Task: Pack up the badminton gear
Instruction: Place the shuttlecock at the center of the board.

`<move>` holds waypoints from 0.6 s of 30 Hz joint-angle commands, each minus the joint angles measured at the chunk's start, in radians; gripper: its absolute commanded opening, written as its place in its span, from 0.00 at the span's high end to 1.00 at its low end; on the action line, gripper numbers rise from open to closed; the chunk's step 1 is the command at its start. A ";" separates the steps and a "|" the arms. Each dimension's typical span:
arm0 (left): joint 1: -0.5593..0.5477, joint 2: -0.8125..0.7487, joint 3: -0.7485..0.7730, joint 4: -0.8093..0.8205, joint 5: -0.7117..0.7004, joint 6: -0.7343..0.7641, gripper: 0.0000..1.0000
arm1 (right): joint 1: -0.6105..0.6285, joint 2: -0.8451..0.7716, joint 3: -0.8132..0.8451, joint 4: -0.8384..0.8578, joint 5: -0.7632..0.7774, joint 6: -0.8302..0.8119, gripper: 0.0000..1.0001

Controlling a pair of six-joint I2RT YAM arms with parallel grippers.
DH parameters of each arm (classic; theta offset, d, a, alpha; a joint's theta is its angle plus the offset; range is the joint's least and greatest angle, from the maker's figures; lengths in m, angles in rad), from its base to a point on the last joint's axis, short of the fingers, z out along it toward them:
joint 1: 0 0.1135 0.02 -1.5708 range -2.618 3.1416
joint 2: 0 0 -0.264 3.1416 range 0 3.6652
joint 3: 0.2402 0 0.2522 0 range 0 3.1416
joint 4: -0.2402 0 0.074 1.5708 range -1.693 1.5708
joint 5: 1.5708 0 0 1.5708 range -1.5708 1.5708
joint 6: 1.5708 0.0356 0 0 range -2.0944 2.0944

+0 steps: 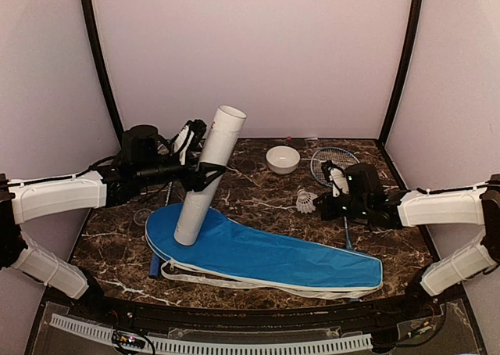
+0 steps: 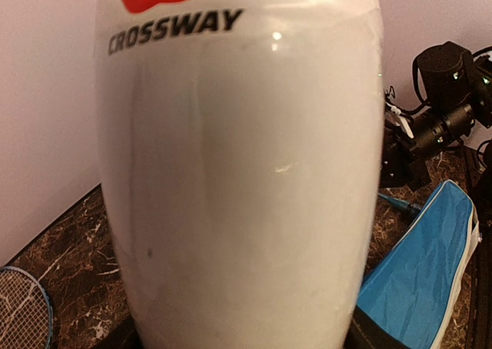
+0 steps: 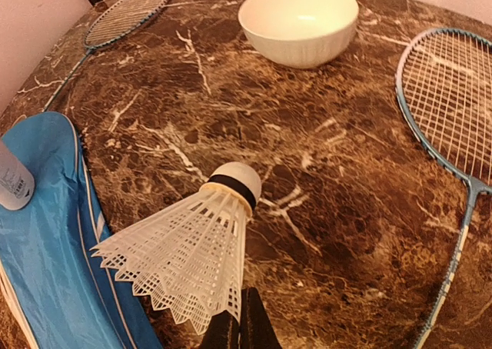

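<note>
My left gripper (image 1: 209, 173) holds the long white tube (image 1: 205, 179), about midway up. The tube leans with its open end up and its lower end resting on the blue racket cover (image 1: 273, 257). In the left wrist view the tube (image 2: 238, 180) fills the middle of the frame. My right gripper (image 3: 242, 330) is shut on the skirt edge of a white shuttlecock (image 3: 192, 260), held just above the table behind the cover (image 3: 46, 249). One blue-framed racket (image 3: 453, 95) lies at the right. A second racket (image 3: 127, 14) lies at the far left.
A small white bowl (image 1: 283, 159) stands at the back middle of the dark marble table (image 1: 258, 191). Pale walls close in the back and both sides. The cover spans most of the table's front.
</note>
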 commanded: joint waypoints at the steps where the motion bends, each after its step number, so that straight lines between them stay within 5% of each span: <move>1: 0.006 -0.036 -0.008 0.026 0.008 0.010 0.32 | -0.051 0.000 -0.023 -0.004 -0.114 -0.004 1.00; 15: 0.005 -0.033 -0.007 0.024 0.009 0.012 0.32 | -0.110 0.061 -0.108 0.034 -0.128 0.052 1.00; 18: 0.004 -0.033 -0.007 0.022 0.008 0.013 0.32 | -0.112 0.045 -0.122 0.039 -0.119 0.064 0.89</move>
